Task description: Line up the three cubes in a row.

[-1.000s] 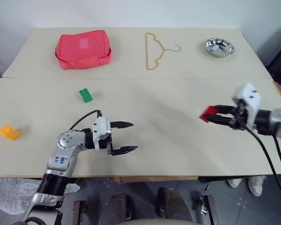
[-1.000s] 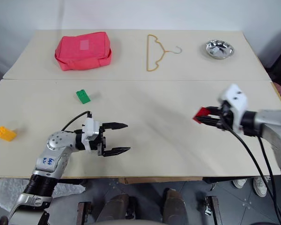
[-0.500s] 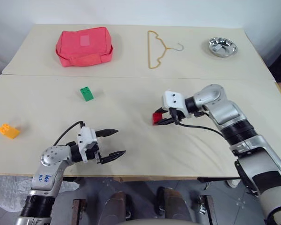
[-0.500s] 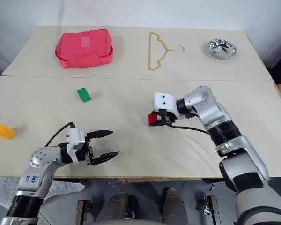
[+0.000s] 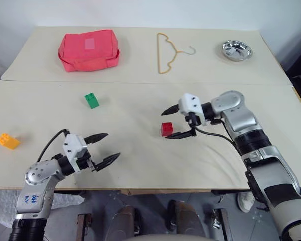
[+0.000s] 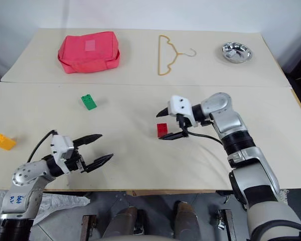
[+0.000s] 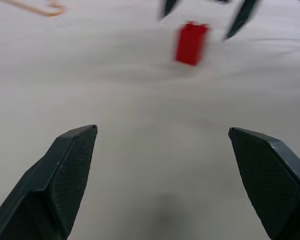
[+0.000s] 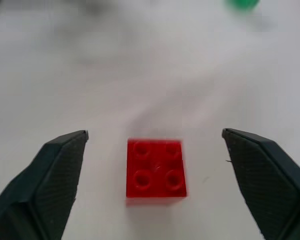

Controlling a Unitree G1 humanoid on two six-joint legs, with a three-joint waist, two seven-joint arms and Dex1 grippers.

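**Placing the red cube at mid-table**

Shown at mid-table is the red cube (image 5: 166, 128), resting studs-up on the table (image 5: 140, 150) between the spread fingers of the right gripper (image 5: 173, 122); it is gripped by neither finger. The left gripper (image 5: 101, 148) hangs near the front edge, at the left, its fingers likewise parted and empty. The green cube (image 5: 92, 100) lies farther back and to the left; the orange cube (image 5: 7, 140) lies at the far left edge, well apart from both. No row is formed yet.

The step in hand is judged to be the release of the red cube as the anchor of the row. It is best completed by withdrawing the right gripper straight back along its fingers, so that the cube is not brushed or turned. The green cube is then best fetched by the left gripper and set just beside the red, edges parallel, followed by the orange. The pouch (image 5: 89, 50), hanger (image 5: 167, 52) and bowl (image 5: 236, 49) at the far side need not be disturbed.
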